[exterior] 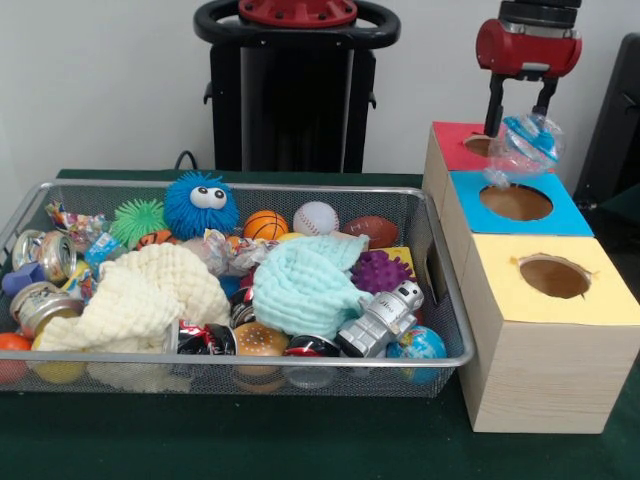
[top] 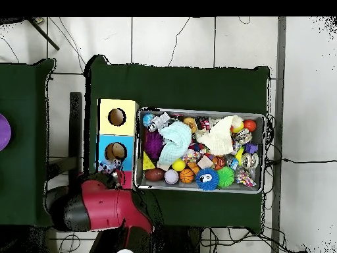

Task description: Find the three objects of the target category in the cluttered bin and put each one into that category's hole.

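Note:
My gripper (exterior: 520, 122) is open and letting go of a crumpled clear wrapper with blue print (exterior: 524, 148) in the air over the line between the red-topped box (exterior: 455, 142) and the blue-topped box (exterior: 520, 205). The red box's hole (exterior: 478, 145) shows partly, just left of the wrapper. The silver wire-mesh basket (exterior: 240, 358) stands to the left, full of clutter. Another printed wrapper (exterior: 78, 224) lies at its back left corner and a clear one (exterior: 222, 250) near the middle. In the overhead view the arm (top: 99, 205) covers most of the red box (top: 126, 178); the wrapper (top: 107, 165) shows at its tip.
The yellow-topped box (exterior: 550, 300) stands nearest the camera. The basket holds two cloths (exterior: 300, 285), a blue furry ball (exterior: 201, 203), spiky balls (exterior: 380, 270), crushed cans (exterior: 45, 255), a toy robot (exterior: 380, 320) and small sports balls. The basket also shows in the overhead view (top: 201, 111).

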